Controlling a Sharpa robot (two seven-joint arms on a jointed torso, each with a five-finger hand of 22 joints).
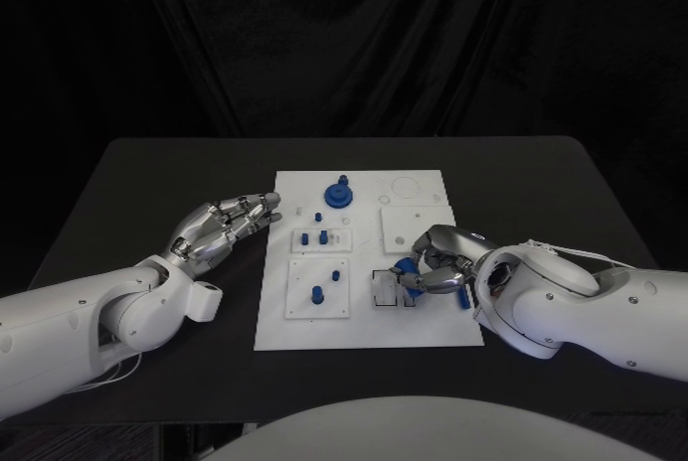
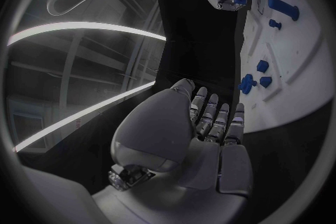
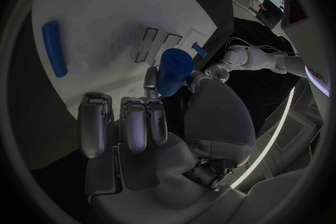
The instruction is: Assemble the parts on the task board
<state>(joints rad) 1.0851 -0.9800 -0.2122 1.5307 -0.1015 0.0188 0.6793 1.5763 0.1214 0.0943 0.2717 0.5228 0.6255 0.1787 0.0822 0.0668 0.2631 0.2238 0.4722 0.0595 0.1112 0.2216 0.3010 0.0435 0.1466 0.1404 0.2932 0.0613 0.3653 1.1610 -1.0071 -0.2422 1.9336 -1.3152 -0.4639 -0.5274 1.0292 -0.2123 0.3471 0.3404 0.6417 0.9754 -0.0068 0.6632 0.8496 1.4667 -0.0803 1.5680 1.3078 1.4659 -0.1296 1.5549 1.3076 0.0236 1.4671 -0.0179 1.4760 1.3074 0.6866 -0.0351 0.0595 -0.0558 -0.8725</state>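
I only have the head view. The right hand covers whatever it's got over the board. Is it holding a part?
Observer: Yes. In the right wrist view the right hand pinches a short blue cylinder, standing up between thumb and fingers.
Operator: And the left hand, anything in it?
Observer: No. The left wrist view shows the left hand with its fingers straight and nothing in its palm, beside the edge of the white board.
Operator: Anything loose near the right hand?
Observer: A long blue bar lies flat on the board beyond its fingers.

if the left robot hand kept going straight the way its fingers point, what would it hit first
Probably the big blue part at the board's far end. The left robot hand points up-right toward it over the board's edge, though its height is unclear.
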